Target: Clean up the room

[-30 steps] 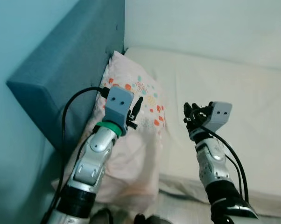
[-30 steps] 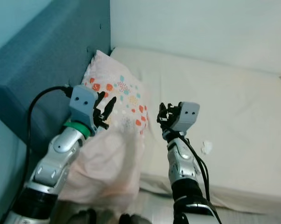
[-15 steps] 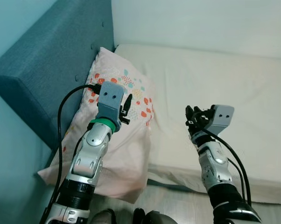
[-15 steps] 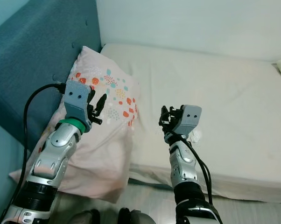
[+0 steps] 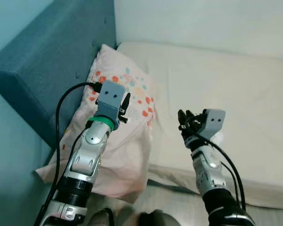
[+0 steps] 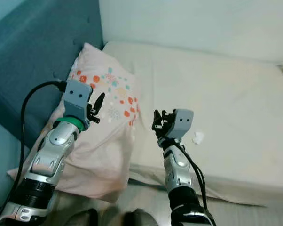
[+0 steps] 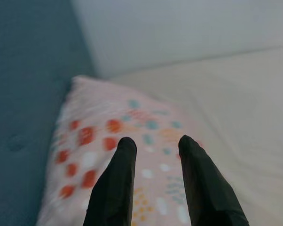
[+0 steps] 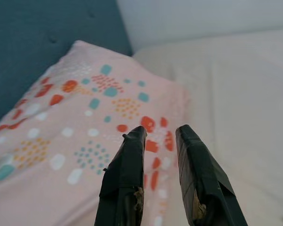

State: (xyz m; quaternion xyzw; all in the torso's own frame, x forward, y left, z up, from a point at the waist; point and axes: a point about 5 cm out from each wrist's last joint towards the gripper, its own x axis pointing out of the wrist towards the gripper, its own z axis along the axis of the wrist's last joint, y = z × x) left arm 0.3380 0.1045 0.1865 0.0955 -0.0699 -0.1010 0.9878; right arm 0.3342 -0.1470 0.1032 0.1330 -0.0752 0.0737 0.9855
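a padded teal fabric headboard (image 5: 57,52) meets a plain pale wall (image 5: 202,23) above a cream mattress (image 5: 235,89); grey floor (image 5: 179,209) below.

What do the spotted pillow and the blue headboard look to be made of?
The pillow looks like soft printed cotton, matte and creased, sagging over the mattress edge. The headboard seems padded, upholstered in matte woven blue fabric, with button tufts dimpling it.

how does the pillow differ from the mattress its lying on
The pillow is pale pink with red, teal and white dotted blobs; the mattress is plain cream. The pillow is far smaller, set at the blue headboard end, one corner overhanging the mattress edge. Both look soft and lie flat.
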